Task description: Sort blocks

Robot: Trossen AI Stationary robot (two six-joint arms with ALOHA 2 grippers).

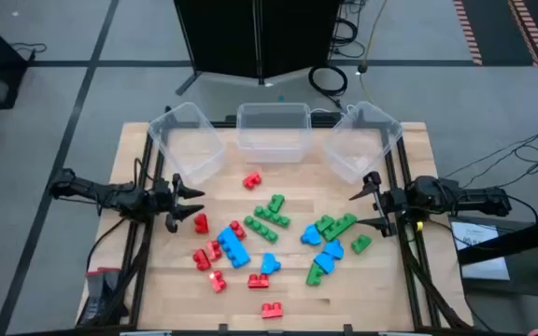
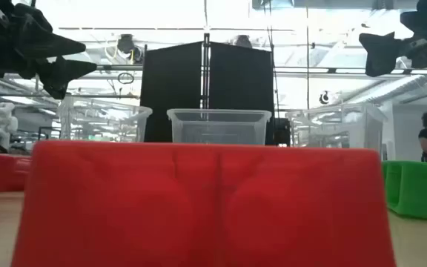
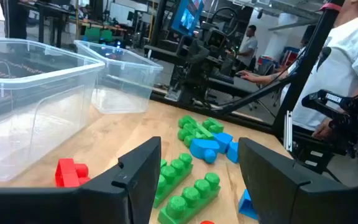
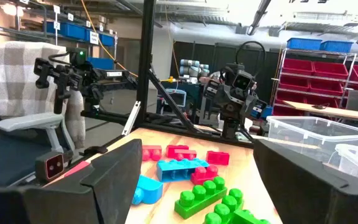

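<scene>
The small red, blue and green studded plastic blocks [image 1: 269, 245] lie scattered mid-surface on the pale wooden surface [image 1: 381, 299], between the two hands. The left hand [image 1: 187, 201], fingers part open and empty, hovers just beside a red block [image 1: 200, 221], nearer than the right hand [image 1: 369, 205], wide open and empty, by the green blocks [image 1: 336, 226].

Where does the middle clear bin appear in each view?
High view: top centre of the table, middle clear bin.
Low view: centre, behind the big red block.
Left wrist view: the nearer of the two bins.
Right wrist view: probably the nearer bin at the right edge.
Shared landmark: the black panel behind it, in the high and low views.
</scene>
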